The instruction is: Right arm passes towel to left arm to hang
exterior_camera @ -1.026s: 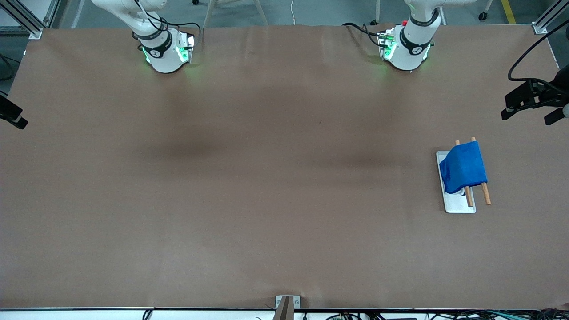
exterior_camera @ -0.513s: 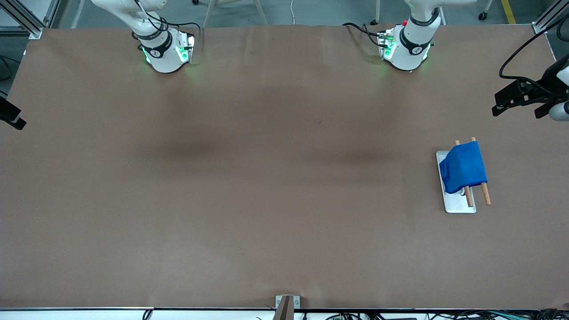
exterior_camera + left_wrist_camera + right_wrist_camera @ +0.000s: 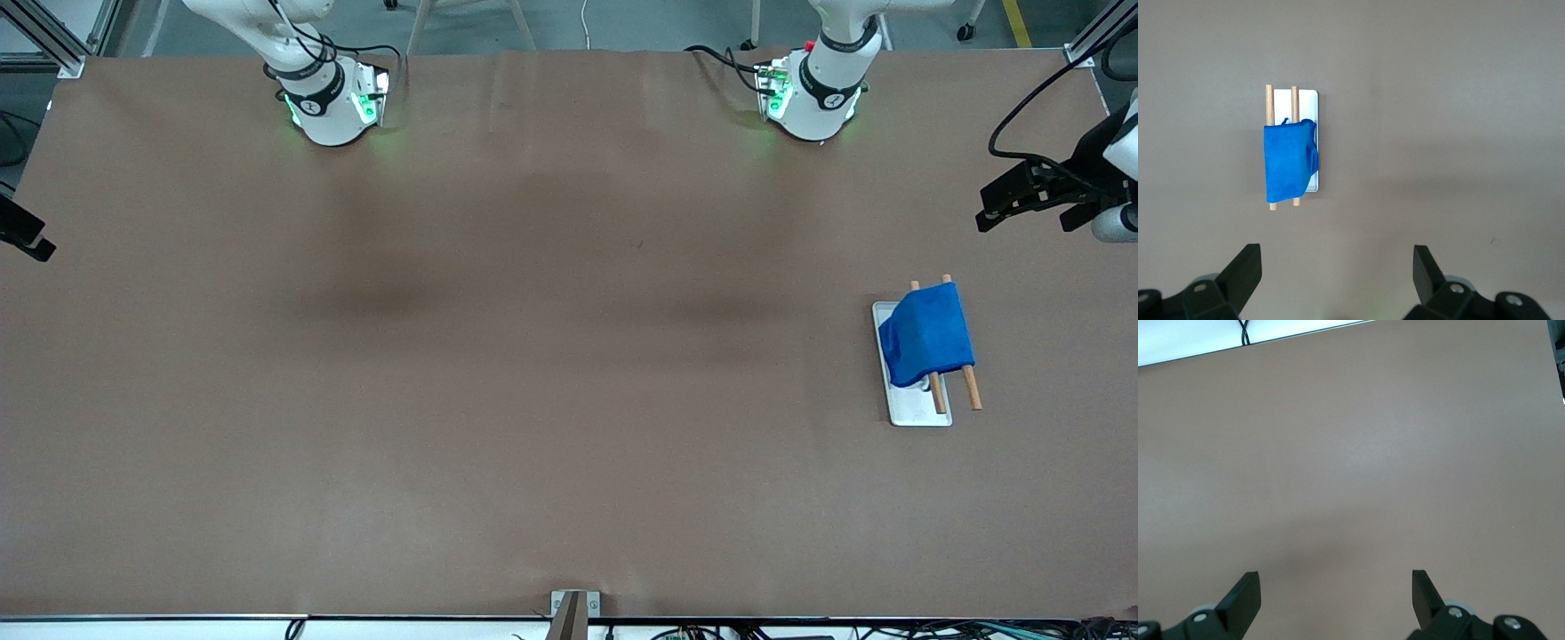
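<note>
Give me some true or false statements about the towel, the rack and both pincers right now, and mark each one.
1. The towel is draped over the rack's two wooden rods. True.
2. The left pincer grips the towel. False: it is open, above the table, holding nothing.
3. The right pincer is open over bare table. True.
4. The towel is red. False: it is bright blue.
5. The rack's white base lies toward the right arm's end. False: the left arm's.

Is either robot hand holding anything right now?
No. Both the left gripper and right gripper are open and empty; the blue towel hangs on its wooden rack.
</note>
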You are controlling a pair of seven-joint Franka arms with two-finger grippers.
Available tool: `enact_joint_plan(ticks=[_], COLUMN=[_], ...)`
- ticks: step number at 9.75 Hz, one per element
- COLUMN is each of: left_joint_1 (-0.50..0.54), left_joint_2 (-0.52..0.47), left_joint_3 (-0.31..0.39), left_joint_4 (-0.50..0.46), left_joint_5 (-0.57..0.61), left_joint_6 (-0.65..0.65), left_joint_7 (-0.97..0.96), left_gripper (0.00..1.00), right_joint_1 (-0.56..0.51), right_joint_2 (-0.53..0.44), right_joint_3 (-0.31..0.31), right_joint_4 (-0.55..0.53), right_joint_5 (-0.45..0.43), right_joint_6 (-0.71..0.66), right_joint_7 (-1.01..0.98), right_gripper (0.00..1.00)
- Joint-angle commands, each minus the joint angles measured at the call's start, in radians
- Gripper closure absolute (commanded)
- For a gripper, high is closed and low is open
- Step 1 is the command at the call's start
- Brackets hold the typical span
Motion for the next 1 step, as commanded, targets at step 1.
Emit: enact_joint_plan(ticks=[1], left_joint_1=[0.002], left_joint_2=[-0.011], left_joint_3=[-0.003], left_joint_4=[-0.045], left_joint_5=[0.009], left_joint_6=[-0.003], left_joint_7=[-0.016], left_gripper=[0.0], right_joint_1=[-0.027], right_joint_2=[-0.006], right_joint_3=[0.01], right_joint_4=[-0.011], right_joint_5=[0.0], right_joint_6=[0.003], right_joint_7=[-0.01], right_gripper=[0.0])
